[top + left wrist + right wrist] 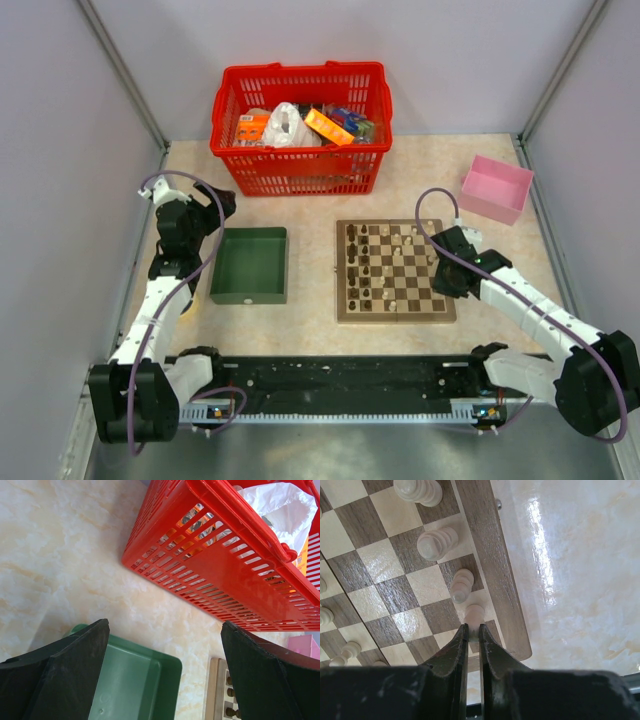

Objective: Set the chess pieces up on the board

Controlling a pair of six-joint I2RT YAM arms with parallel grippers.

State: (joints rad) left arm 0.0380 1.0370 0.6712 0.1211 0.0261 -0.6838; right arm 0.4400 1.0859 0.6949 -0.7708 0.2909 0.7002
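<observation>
The board (395, 312) lies at the table's middle right, with dark chess pieces (358, 268) along its left columns and pale ones (418, 240) toward its right. My right gripper (440, 268) is low over the board's right edge. In the right wrist view the right gripper (473, 629) is shut on a pale piece (474, 615) standing on a square next to the rim (485, 555); other pale pieces (461, 584) stand in the same column. My left gripper (215, 205) is open and empty, above the far side of the green tray (150, 680).
A red basket (300, 125) of packaged items stands at the back; its wall (225, 570) is close ahead of the left gripper. A pink box (497, 187) sits at the back right. The green tray (250, 265) lies left of the board, whose corner (216, 690) shows in the left wrist view.
</observation>
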